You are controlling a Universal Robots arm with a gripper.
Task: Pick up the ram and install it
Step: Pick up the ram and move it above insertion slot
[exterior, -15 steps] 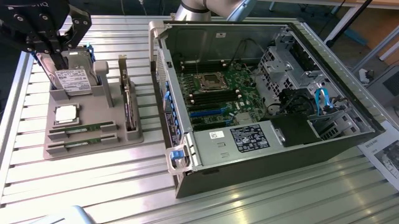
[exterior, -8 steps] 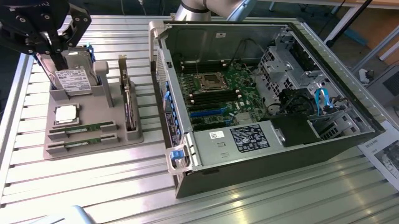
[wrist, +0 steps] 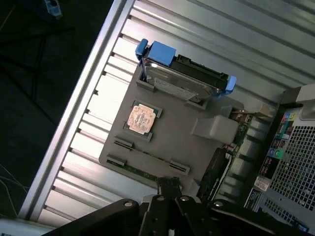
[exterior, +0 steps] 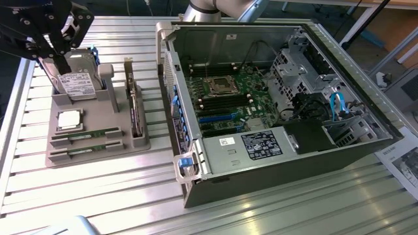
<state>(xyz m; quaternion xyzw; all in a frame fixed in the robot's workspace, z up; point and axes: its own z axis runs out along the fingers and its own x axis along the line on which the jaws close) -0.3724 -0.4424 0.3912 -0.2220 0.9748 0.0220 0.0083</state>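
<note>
While the gripper (exterior: 60, 68) hangs clenched and empty over the hard drive (exterior: 77, 83) at the exterior view's upper left, the ram (exterior: 86, 133) stands on edge in its gray tray (exterior: 98, 117) slot, lower left, with its twin just beside it. Approach step, I judge, with nothing picked yet. A pick calls for parted jaws straddling the stick's thin edge.

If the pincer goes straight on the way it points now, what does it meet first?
Probably the ram nearest the grey holder's edge: in the wrist view the shut pincer points at its end. Depth is unclear.
</note>
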